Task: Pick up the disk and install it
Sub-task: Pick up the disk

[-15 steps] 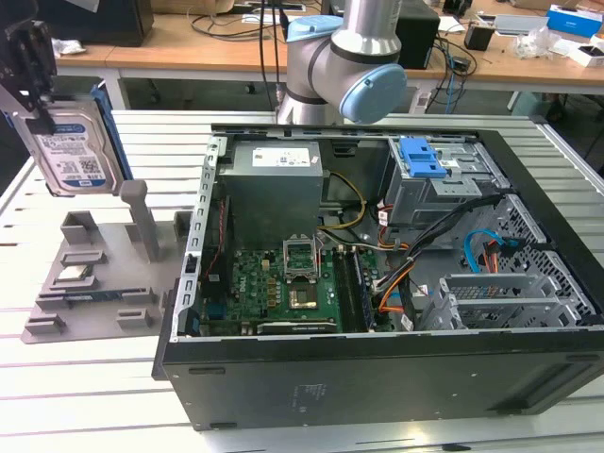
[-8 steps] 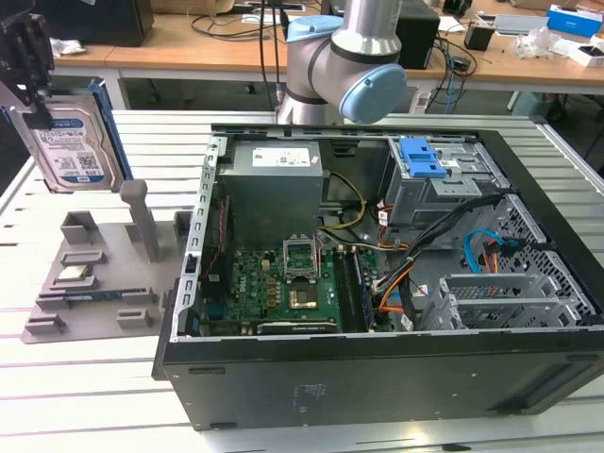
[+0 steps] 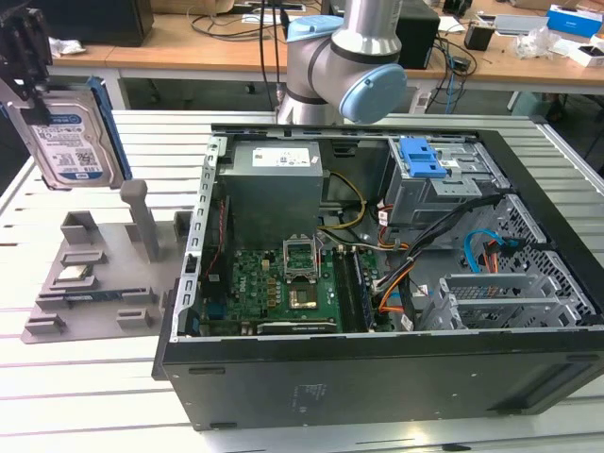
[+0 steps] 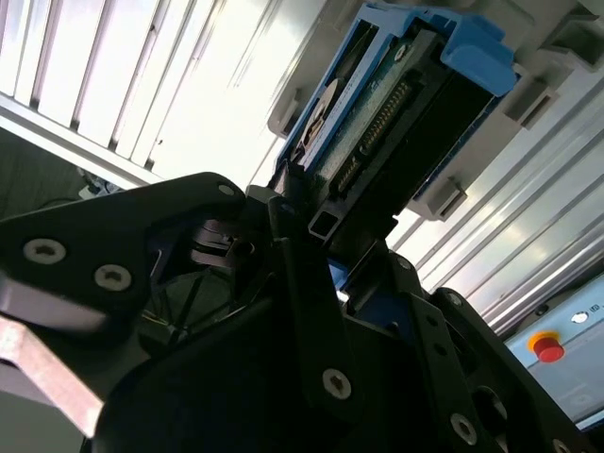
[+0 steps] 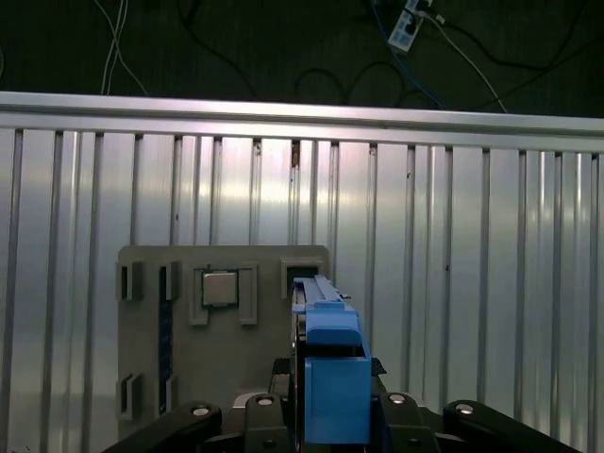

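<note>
Currently held: the disk (image 3: pixel 74 132), pinched at one end by my pincer (image 3: pixel 34 106).
Pincer state: pressed together on the disk. In the second wrist view one finger (image 4: pixel 302 274) lies along its edge, and the connector end points toward me.
Why this hold: my judgement is that gripping one end leaves the blue bracket (image 5: pixel 330 377) and the long sides free.
Disk position: in the air, near upright, label facing the exterior view. It hangs above the grey tray (image 3: pixel 94 316) at the exterior view's left, touching nothing else.
Below: in the first wrist view the tray (image 5: pixel 151 359) lies under the disk's edge, with the small chip (image 5: pixel 220 287) seated in its pocket.
Table: the slatted table (image 3: pixel 94 415) carries the tray and the open computer case (image 3: pixel 377 387) side by side.
Drive cage: the grey cage with a blue latch (image 3: pixel 427 159) sits at the case's far side, well apart from the disk.
Progress: pick-up looks done; the disk is not yet installed.
</note>
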Available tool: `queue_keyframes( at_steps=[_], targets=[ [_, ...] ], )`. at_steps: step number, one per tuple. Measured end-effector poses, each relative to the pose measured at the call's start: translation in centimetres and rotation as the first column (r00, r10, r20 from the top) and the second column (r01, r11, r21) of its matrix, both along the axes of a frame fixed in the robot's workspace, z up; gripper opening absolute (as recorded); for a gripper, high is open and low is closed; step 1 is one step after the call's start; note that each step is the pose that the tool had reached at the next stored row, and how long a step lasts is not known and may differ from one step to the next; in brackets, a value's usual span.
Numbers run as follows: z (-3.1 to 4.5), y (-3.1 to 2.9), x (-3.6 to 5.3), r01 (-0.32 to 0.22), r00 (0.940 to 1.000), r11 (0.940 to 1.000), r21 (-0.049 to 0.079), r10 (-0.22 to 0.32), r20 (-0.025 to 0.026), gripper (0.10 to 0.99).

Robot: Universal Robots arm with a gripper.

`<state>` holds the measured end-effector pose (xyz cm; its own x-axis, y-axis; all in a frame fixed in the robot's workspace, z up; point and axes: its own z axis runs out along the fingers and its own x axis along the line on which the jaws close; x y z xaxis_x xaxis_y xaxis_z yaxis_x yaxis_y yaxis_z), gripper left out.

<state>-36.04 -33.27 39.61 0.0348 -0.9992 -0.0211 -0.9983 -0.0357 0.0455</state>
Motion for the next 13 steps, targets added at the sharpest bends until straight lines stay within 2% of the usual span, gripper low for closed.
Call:
queue_keyframes(
  at_steps=[13],
  targets=[
    [1.26,0.03,0.00,0.000,1.0000,1.0000,0.000,0.000,0.0000,0.369]
  ],
)
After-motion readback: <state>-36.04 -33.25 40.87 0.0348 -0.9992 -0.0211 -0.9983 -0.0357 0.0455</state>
